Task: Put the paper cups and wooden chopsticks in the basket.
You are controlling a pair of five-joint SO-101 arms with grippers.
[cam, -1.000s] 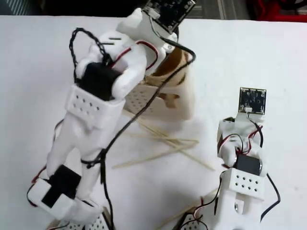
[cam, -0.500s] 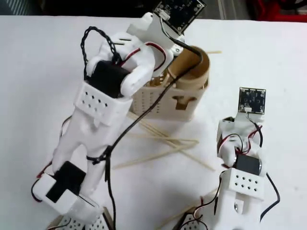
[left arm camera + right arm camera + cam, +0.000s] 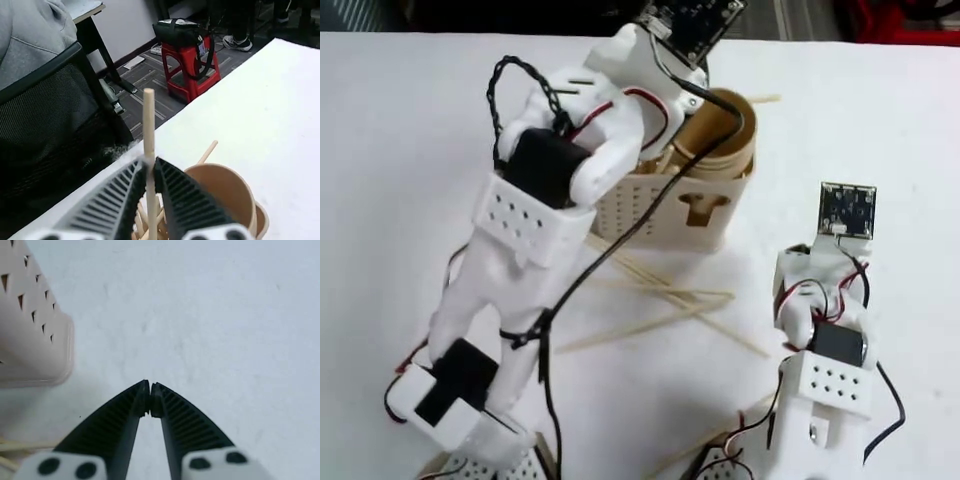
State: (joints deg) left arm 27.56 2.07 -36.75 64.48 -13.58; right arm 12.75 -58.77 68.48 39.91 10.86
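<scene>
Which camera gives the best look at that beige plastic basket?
The high view: the beige perforated plastic basket shows its front wall, handle cutout and the brown paper cup inside. The right wrist view catches one perforated corner; the left wrist view looks onto its contents.

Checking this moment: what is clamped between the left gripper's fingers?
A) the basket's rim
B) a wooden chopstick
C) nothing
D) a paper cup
B: in the left wrist view the left gripper is shut on a wooden chopstick that sticks out past its fingers, with the paper cup in the basket beyond it.
</scene>
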